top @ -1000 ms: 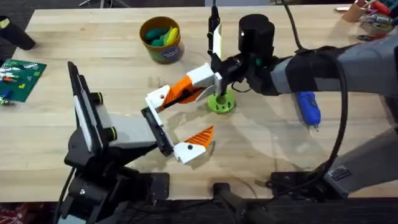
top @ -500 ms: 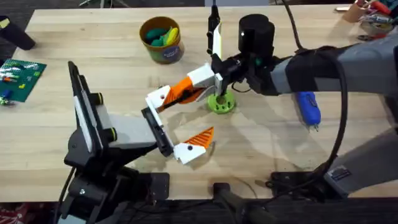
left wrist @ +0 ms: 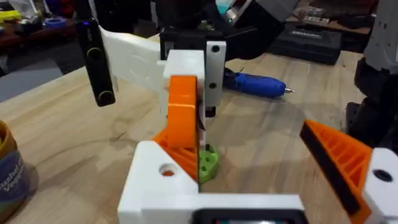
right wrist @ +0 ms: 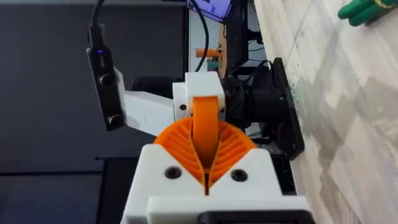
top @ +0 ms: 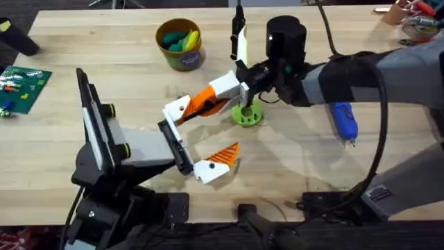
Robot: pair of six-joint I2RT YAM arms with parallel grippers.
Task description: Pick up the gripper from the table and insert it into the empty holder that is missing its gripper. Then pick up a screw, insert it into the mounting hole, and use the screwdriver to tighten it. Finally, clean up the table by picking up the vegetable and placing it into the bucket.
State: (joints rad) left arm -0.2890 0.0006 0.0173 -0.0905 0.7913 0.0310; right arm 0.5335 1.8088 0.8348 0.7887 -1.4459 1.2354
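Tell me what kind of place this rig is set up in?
Likely a robotics lab or workshop bench: a wooden table, a blue screwdriver, a green circuit board at the table's edge, and a loose orange-and-white gripper.

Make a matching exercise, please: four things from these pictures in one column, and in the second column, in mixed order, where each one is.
Things:
1. screwdriver
2. bucket
3. gripper
4. green ring

Places:
A. far side of the table, toy vegetables inside
B. held between the right gripper's fingers, above the table
C. lying on the table beside the right arm
D. flat on the table, mid-table

Pairs: 1-C, 2-A, 3-B, 4-D
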